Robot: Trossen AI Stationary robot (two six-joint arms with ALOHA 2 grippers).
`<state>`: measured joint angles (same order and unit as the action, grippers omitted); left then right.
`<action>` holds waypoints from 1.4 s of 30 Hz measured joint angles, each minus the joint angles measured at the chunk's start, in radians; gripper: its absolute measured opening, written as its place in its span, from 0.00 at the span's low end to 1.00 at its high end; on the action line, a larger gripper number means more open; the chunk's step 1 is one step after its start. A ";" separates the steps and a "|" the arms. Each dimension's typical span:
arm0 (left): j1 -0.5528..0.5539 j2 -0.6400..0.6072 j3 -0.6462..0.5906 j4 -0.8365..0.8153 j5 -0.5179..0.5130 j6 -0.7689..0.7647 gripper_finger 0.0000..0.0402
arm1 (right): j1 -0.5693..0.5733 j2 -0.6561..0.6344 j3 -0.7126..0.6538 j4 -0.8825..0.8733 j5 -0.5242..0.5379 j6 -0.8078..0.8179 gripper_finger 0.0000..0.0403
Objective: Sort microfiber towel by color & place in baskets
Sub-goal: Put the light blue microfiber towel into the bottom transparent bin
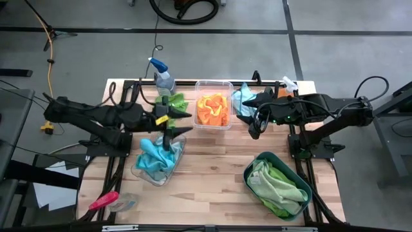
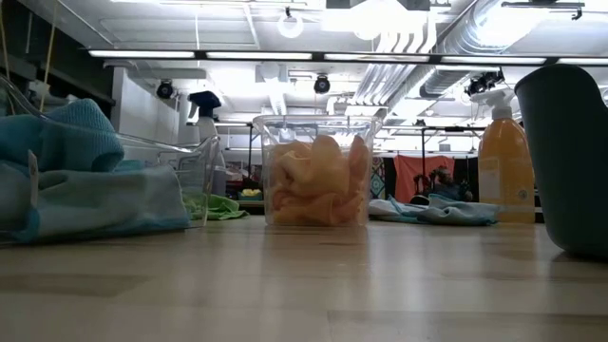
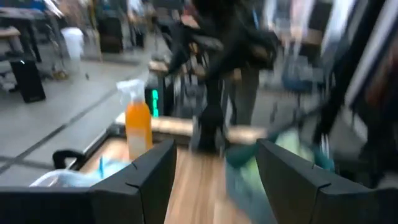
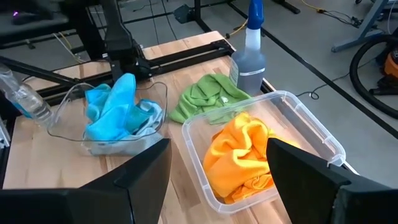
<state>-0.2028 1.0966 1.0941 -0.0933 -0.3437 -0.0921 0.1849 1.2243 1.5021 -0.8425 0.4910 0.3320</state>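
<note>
**Sorting nearly done: two loose cloths remain at the far edge of the counter**

The clear deep tub (image 1: 214, 111) stands at the far middle of the counter (image 1: 212, 174) and holds only orange towels (image 4: 239, 158). The shallow clear dish (image 1: 156, 169), near the left arm, holds light blue towels (image 4: 115, 112). The dark teal basin (image 1: 279, 187) at the near right holds pale green towels (image 1: 278, 185). Each container carries one colour, so the sort is holding.

Two cloths are still outside any container. A lime green towel (image 4: 208, 96) lies flat on the counter just beside the tub, in front of a spray bottle (image 4: 250, 59). A light blue towel (image 1: 243, 102) lies on the tub's other side, near an orange spray bottle (image 2: 504, 171).

The left gripper (image 1: 179, 122) hangs above the counter between the loose green towel and the blue dish. Its jaws stand apart and nothing is between them in the left wrist view. The right gripper (image 1: 255, 124) hangs just beside the loose blue towel, jaws apart and empty, facing the tub.

Judgement: each arm sits nearest a cloth whose container lies on the opposite side, so the remaining moves likely call for long carries across the counter. A pink-handled tool (image 1: 103, 201) lies at the near left corner, well apart from the work.
</note>
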 joint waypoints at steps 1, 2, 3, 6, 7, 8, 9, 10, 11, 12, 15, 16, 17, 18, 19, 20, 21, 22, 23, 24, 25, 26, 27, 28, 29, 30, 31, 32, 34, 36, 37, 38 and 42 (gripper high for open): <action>0.014 -0.007 -0.055 0.094 0.003 -0.021 0.52 | 0.000 0.000 0.000 0.000 -0.002 0.000 0.65; 0.028 -0.010 -0.107 0.187 0.010 -0.043 0.52 | 0.000 0.000 0.000 0.000 -0.002 0.000 0.65; 0.041 -0.010 -0.158 0.290 0.026 -0.067 0.52 | 0.000 0.000 0.000 0.001 -0.003 0.000 0.65; 0.070 0.009 -0.278 0.580 0.069 -0.161 0.52 | 0.000 0.008 0.000 0.022 -0.003 -0.001 0.65; 0.076 0.016 -0.305 0.646 0.079 -0.193 0.52 | 0.000 0.012 0.000 0.025 -0.005 -0.005 0.65; 0.081 0.021 -0.324 0.689 0.085 -0.219 0.52 | 0.000 0.019 0.000 0.038 -0.006 -0.020 0.65; 0.082 0.024 -0.331 0.708 0.098 -0.232 0.52 | 0.000 0.024 0.000 0.059 -0.011 -0.037 0.65; 0.084 0.023 -0.331 0.707 0.107 -0.236 0.52 | 0.002 0.028 0.000 0.063 -0.018 -0.055 0.65; 0.086 0.023 -0.331 0.708 0.114 -0.233 0.52 | 0.004 0.036 0.000 0.071 -0.024 -0.069 0.65; 0.086 0.022 -0.331 0.712 0.120 -0.223 0.52 | 0.004 0.042 0.000 0.097 -0.041 -0.083 0.65; 0.085 0.017 -0.324 0.700 0.121 -0.156 0.52 | 0.004 0.058 0.000 0.165 -0.107 -0.129 0.65; 0.085 0.017 -0.318 0.686 0.119 -0.117 0.52 | 0.004 0.061 0.000 0.193 -0.136 -0.149 0.65; 0.084 0.017 -0.313 0.666 0.109 -0.077 0.52 | 0.005 0.065 0.000 0.206 -0.162 -0.163 0.65; 0.081 0.018 -0.305 0.642 0.100 -0.040 0.52 | 0.005 0.070 0.000 0.228 -0.184 -0.177 0.65; 0.079 0.019 -0.298 0.620 0.090 -0.014 0.52 | 0.005 0.072 0.000 0.253 -0.200 -0.186 0.65; 0.077 0.018 -0.290 0.602 0.080 0.005 0.52 | 0.005 0.072 0.000 0.259 -0.209 -0.195 0.65; 0.077 0.018 -0.284 0.593 0.074 0.019 0.52 | 0.005 0.073 0.000 0.259 -0.213 -0.200 0.65; 0.077 0.018 -0.282 0.588 0.071 0.027 0.52 | 0.005 0.072 0.000 0.270 -0.213 -0.202 0.65; 0.077 0.017 -0.282 0.585 0.070 0.034 0.52 | 0.005 0.072 0.000 0.277 -0.213 -0.202 0.65; 0.077 0.018 -0.282 0.585 0.069 0.043 0.52 | 0.005 0.072 0.000 0.274 -0.211 -0.202 0.65; 0.077 0.018 -0.282 0.583 0.069 0.049 0.52 | 0.005 0.072 0.000 0.271 -0.210 -0.202 0.65; 0.077 0.018 -0.282 0.581 0.069 0.051 0.52 | 0.005 0.072 0.000 0.270 -0.207 -0.202 0.65; 0.077 0.018 -0.282 0.581 0.069 0.051 0.52 | 0.005 0.072 0.000 0.266 -0.207 -0.200 0.65; 0.077 0.018 -0.282 0.577 0.068 0.051 0.52 | 0.005 0.072 0.000 0.259 -0.206 -0.194 0.65; 0.078 0.018 -0.282 0.567 0.067 0.051 0.52 | 0.005 0.072 0.000 0.251 -0.206 -0.184 0.65; 0.078 0.018 -0.282 0.557 0.062 0.051 0.52 | 0.005 0.072 0.000 0.239 -0.206 -0.176 0.65; 0.078 0.018 -0.282 0.548 0.054 0.051 0.52 | 0.005 0.072 0.000 0.223 -0.202 -0.171 0.65; 0.078 0.018 -0.282 0.541 0.044 0.046 0.52 | 0.006 0.072 0.000 0.203 -0.188 -0.160 0.65; 0.078 0.018 -0.282 0.531 0.028 0.025 0.52 | 0.015 0.071 0.000 0.140 -0.142 -0.131 0.65; 0.078 0.018 -0.282 0.519 0.018 -0.002 0.52 | 0.026 0.069 0.000 0.056 -0.091 -0.102 0.65; 0.078 0.018 -0.282 0.515 0.017 -0.010 0.52 | 0.032 0.068 0.000 0.015 -0.066 -0.082 0.65; 0.078 0.018 -0.282 0.513 0.017 -0.015 0.52 | 0.038 0.068 0.000 -0.030 -0.041 -0.059 0.65; 0.078 0.018 -0.282 0.507 0.017 -0.019 0.52 | 0.054 0.051 -0.066 -0.077 0.033 0.022 0.65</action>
<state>-0.1246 1.1145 0.8121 0.4136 -0.3271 -0.1108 0.2385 1.2758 1.4363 -0.9191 0.5240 0.3544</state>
